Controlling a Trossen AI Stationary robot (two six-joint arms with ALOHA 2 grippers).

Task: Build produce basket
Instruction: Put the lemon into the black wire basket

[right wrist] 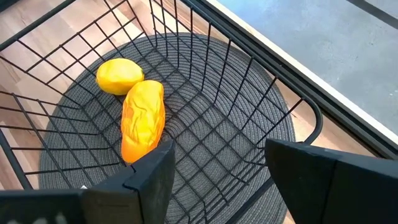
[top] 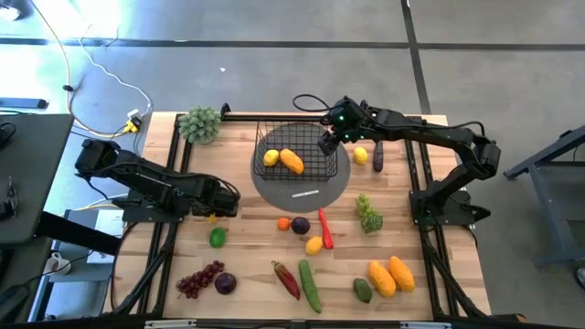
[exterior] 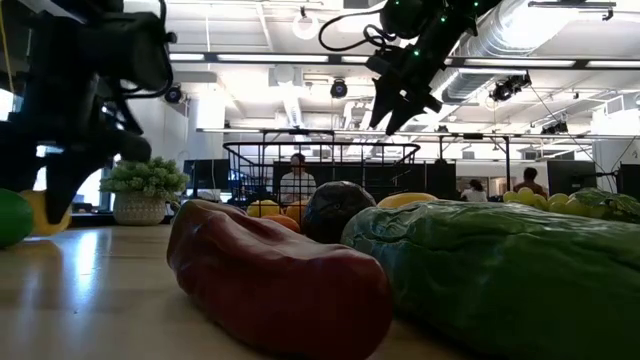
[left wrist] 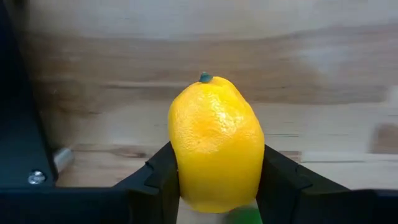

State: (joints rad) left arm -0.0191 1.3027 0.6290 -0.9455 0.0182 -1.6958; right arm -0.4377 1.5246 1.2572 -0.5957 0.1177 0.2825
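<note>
Now the left end effector [left wrist: 217, 186] grips a lemon [left wrist: 216, 143]; next, carry it to the basket [top: 300, 151], beneath the open right end effector [right wrist: 217, 168].

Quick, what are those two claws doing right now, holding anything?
Left gripper: closed on a yellow lemon, low over the table.
Right gripper: open and empty, above the basket.
</note>
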